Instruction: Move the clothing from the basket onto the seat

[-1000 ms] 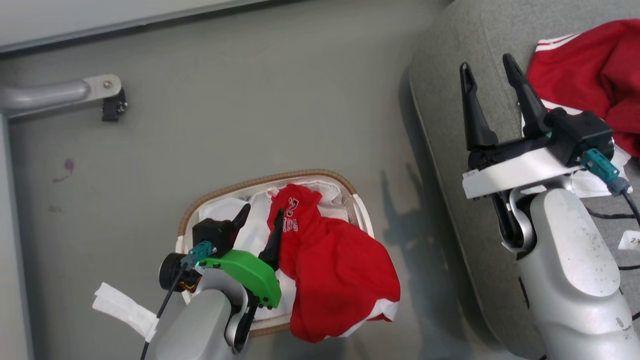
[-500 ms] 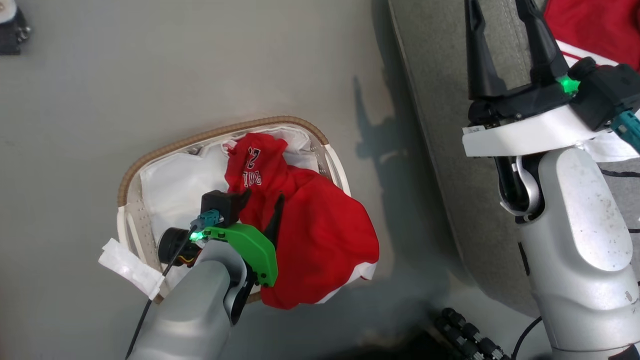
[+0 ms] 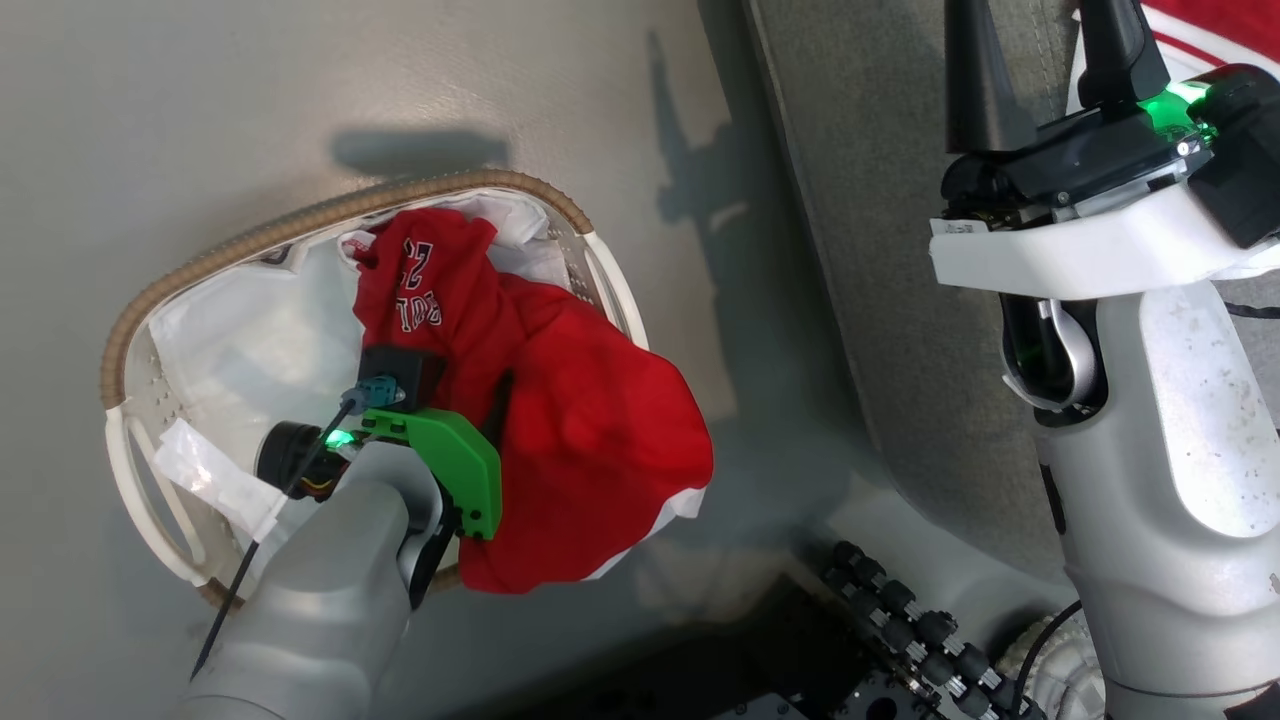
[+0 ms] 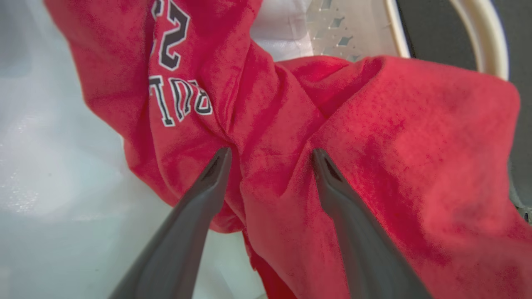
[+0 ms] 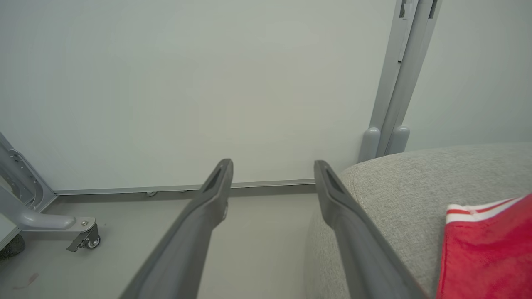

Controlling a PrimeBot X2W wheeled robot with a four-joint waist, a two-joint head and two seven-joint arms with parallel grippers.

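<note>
A red shirt (image 4: 374, 124) fold lies between the left gripper (image 4: 271, 150) jaws — spread wide; right gripper (image 5: 272, 162) jaws also apart.

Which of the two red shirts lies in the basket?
The lettered shirt, half spilling over the rim of the basket, with the open left tool astride a fold of it. The other shirt already lies on the grey seat.

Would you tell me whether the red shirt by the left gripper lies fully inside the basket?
No, partly out: the shirt has its lettered end on the liner, the rest draped over the basket rim.
</note>
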